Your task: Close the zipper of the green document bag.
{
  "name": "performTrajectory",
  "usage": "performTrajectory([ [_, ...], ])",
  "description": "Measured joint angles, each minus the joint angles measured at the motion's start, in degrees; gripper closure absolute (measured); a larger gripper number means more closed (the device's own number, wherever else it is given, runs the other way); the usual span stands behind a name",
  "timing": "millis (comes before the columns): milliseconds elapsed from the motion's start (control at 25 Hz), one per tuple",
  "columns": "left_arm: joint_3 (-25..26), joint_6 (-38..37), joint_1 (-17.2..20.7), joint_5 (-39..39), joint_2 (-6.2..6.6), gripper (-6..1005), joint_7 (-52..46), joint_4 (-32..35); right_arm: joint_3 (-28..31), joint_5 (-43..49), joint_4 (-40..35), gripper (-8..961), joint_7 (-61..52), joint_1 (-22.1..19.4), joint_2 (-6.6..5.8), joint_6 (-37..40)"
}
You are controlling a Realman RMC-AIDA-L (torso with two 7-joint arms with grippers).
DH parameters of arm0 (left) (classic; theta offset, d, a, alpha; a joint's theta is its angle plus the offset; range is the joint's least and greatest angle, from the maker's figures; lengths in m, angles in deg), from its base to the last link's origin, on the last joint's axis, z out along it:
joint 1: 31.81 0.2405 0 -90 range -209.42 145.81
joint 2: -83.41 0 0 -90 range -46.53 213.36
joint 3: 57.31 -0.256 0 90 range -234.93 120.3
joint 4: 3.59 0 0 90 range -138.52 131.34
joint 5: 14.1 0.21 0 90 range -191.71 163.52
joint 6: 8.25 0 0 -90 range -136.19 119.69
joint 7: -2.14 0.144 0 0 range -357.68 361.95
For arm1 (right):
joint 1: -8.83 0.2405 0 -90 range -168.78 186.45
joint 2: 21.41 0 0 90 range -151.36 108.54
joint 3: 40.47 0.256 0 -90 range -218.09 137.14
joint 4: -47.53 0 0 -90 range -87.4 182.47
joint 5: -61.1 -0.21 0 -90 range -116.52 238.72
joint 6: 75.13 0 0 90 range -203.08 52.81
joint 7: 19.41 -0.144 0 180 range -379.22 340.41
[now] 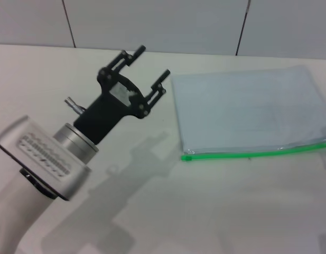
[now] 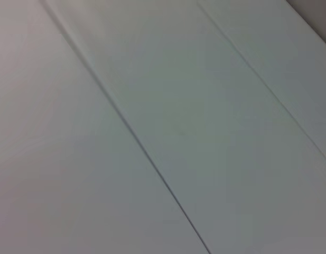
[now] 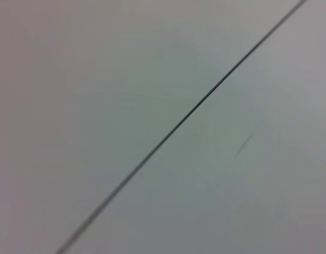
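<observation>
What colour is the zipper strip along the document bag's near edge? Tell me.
Bright green; the zipper edges the pale blue-grey document bag. Best seen in the head view.

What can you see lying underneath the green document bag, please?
The green document bag lies flat on the white table, zipper along its near edge. The pale surface shows faintly through the translucent plastic; whether anything thin lies inside or beneath cannot be told.

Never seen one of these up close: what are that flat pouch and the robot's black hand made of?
The green document bag looks like thin, frosted, see-through plastic; the zipper is glossy green plastic. The left hand, open above the table, seems matte black plastic or metal; I can't tell which.
</observation>
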Motion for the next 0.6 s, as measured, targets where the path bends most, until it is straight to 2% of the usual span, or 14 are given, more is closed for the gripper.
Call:
performTrajectory([
  [80, 0.0, -2.0, 0.1, -0.4, 0.10, 436, -6.0, 0.8, -0.6, 0.0, -0.7, 424, -4.9, -0.2, 0.01, 2.3],
  [200, 0.0, -4.3, 0.3, -1.6, 0.26, 417, -16.0, 2.4, -1.0, 0.0, -1.0, 192, -15.5, -0.1, -0.01, 5.3],
  [360, 0.1, -5.7, 0.5, -5.0, 0.31, 398, -26.1, 4.5, -1.2, 0.0, -0.7, 138, -28.6, 0.5, -0.21, 6.8],
  [600, 0.0, -5.4, 1.6, -12.3, 0.29, 398, -28.8, 5.3, -0.8, -0.5, -0.8, 125, -32.3, 0.9, -0.33, 7.5],
])
